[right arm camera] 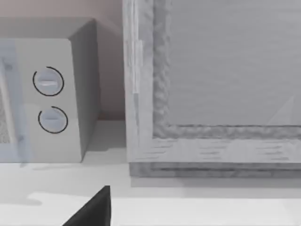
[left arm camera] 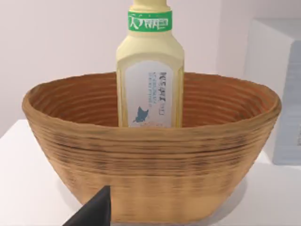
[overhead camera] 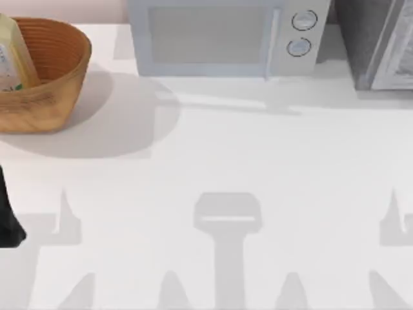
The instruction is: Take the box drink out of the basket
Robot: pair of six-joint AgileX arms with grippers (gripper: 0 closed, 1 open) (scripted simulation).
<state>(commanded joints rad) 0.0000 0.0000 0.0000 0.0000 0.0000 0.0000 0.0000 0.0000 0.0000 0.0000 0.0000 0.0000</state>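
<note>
Round orange-brown woven wicker basket (overhead camera: 45, 77) at ten o'clock on the white counter (overhead camera: 213, 161), holding the upright pale-yellow box drink (left arm camera: 150, 80) with green-and-white label. Grey microwave (overhead camera: 226, 39) at twelve o'clock. Left pincer (left arm camera: 94, 212) faces the basket's wall; right pincer (right arm camera: 94, 207) faces the grey box-like unit right of the microwave; finger state of both cannot be told.

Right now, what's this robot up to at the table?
Nothing is being handled yet. The drink stands upright inside the basket at the table's back left corner, not yet taken out. The left gripper's dark fingertip shows in the left wrist view, just in front of the basket's outer wall, pointed at the drink, so that arm looks set to go for it. A microwave sits along the back edge, with a grey box-like unit to its right, which the right wrist camera faces.
</note>
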